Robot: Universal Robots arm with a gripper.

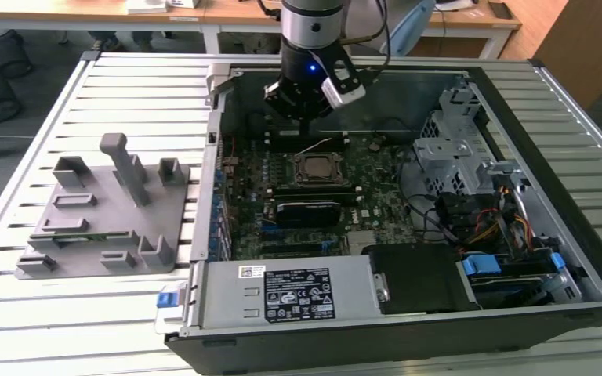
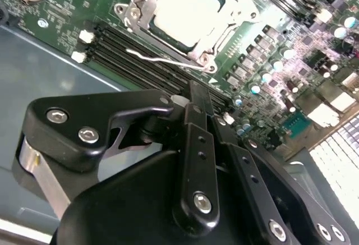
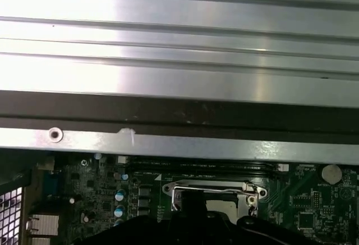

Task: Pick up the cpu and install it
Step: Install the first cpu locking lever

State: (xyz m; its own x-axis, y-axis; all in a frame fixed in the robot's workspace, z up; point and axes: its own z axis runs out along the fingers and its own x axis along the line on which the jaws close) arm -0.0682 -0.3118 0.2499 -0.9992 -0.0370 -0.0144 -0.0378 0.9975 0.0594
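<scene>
The cpu point(image 1: 316, 168), a flat silvery-grey square, lies inside the socket frame point(image 1: 317, 182) in the middle of the motherboard. It shows pale in both wrist views point(image 2: 188, 9) point(image 3: 223, 204). A thin wire lever point(image 2: 162, 61) sticks out from the socket over the memory slots. My gripper point(image 1: 299, 116) hangs above the board's back edge, just behind the socket and apart from the chip. Its black fingers point(image 2: 197, 102) stand together, shut with nothing between them.
The open computer case point(image 1: 212, 117) stands on a slatted metal table. A grey fixture tray point(image 1: 103, 211) sits at the exterior view's left. A power supply point(image 1: 291, 294) lies at the front, with a drive cage point(image 1: 458, 149) and cables at the right.
</scene>
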